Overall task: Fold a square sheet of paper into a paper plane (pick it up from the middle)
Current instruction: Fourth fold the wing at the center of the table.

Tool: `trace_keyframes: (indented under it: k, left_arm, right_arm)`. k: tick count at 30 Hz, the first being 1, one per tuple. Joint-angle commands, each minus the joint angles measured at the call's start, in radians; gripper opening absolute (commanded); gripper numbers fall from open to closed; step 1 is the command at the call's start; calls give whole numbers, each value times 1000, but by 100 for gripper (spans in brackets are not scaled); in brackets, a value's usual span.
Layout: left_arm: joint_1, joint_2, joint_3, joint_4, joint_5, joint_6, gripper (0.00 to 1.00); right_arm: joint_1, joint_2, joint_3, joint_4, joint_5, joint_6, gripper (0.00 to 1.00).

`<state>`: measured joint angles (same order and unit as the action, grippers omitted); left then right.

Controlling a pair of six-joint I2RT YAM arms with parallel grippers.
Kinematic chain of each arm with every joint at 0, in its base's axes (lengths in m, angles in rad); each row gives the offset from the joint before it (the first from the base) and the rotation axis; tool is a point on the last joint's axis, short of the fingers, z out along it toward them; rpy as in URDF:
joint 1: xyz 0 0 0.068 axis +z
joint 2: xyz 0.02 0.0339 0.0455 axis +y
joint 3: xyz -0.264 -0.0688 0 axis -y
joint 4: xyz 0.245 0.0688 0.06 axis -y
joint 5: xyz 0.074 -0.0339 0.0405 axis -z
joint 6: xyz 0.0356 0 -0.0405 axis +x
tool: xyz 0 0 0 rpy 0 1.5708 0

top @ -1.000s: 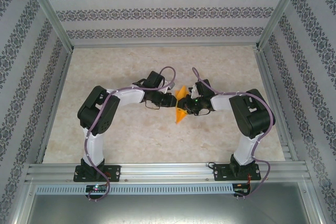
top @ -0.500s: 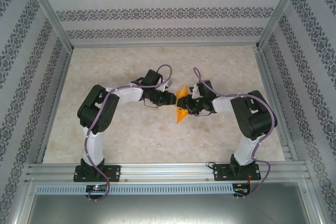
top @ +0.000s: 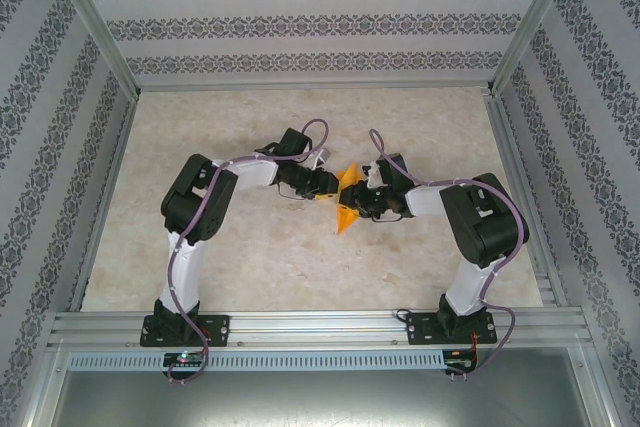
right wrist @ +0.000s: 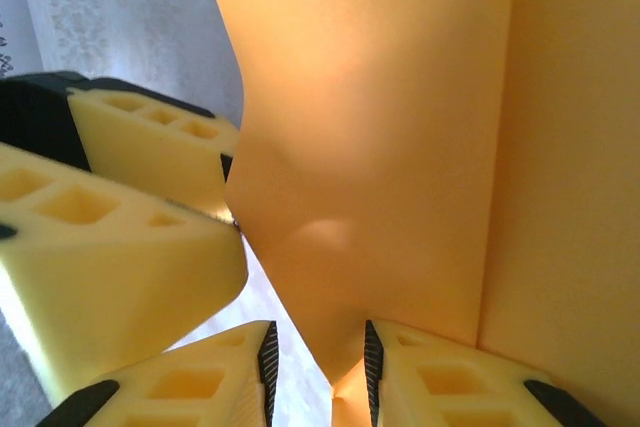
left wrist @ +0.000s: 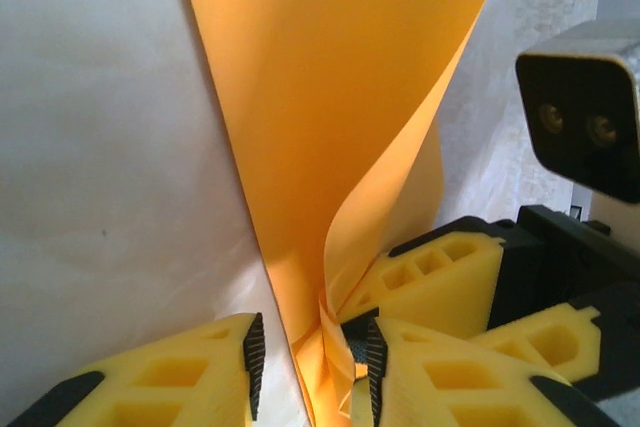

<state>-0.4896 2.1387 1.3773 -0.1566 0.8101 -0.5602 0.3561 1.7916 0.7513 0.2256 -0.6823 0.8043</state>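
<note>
Left gripper [left wrist: 312, 362]: narrow gap — orange sheet [left wrist: 340, 97] between, not pinched.
Right gripper [right wrist: 318, 367]: narrow gap — sheet's tip inside.
Sheet: curled.

We record a beige marbled tabletop [top: 250, 267], enclosed by white walls with grey floral stripes [top: 300, 22] and silver aluminium frame rails [top: 320, 327].

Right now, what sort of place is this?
Probably a lab robot test cell, not a home or factory floor: an aluminium frame, patterned wall panels closing it in, and a marble-look tabletop.
</note>
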Motion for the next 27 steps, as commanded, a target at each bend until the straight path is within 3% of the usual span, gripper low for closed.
trace_keyframes:
  k: [1,27]
  left_arm:
    - [3,16,29,13,37,-9,33]
    - [3,84,120,-129,25,87,6]
  right_arm:
    - [11,-6,-33,-64,15,-46,31]
    - [11,-29,-12,-86,1,-77,30]
